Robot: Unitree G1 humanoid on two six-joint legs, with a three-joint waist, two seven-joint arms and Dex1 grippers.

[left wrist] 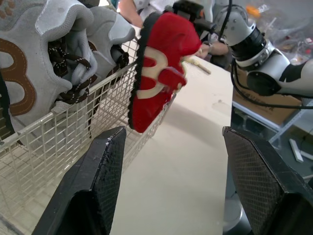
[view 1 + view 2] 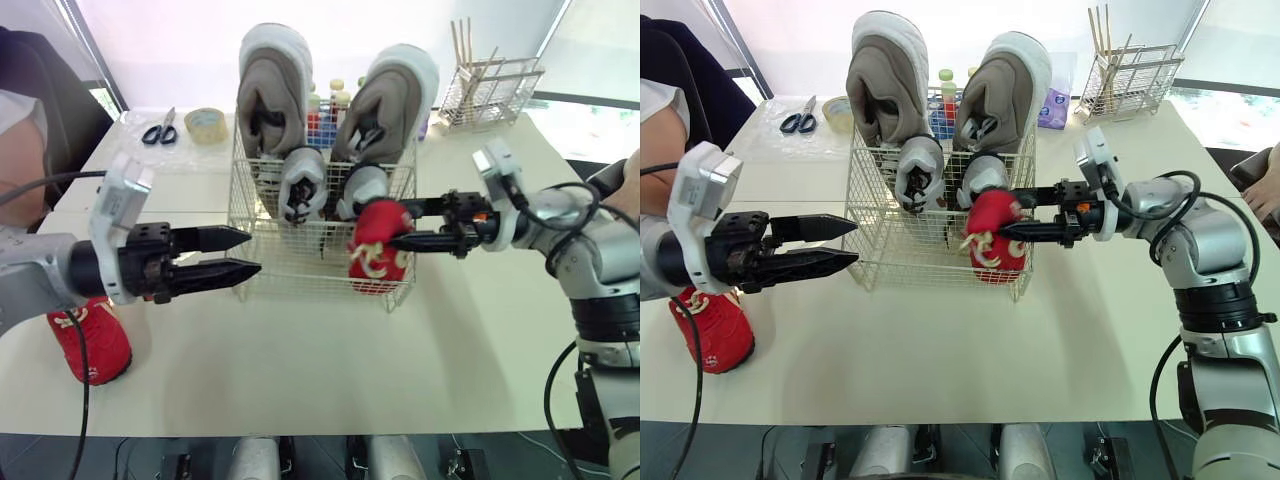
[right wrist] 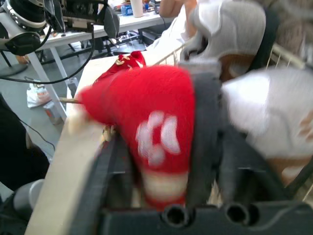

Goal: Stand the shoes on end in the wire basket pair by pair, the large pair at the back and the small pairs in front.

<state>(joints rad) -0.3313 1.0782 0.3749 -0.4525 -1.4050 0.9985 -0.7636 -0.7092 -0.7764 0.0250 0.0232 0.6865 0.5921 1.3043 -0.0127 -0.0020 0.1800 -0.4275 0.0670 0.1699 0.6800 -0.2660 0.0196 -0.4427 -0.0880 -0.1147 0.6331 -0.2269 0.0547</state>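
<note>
A white wire basket stands mid-table. Two large grey shoes stand on end at its back, and two small grey shoes stand in front of them. My right gripper is opening around a small red shoe, which hangs tilted at the basket's front right corner, over the rim. A second red shoe lies on the table at the near left. My left gripper is open, just left of the basket, holding nothing.
Scissors and a roll of tape lie at the back left. A wire rack with sticks stands at the back right. Small bottles sit behind the basket. A person's arm shows at the far left.
</note>
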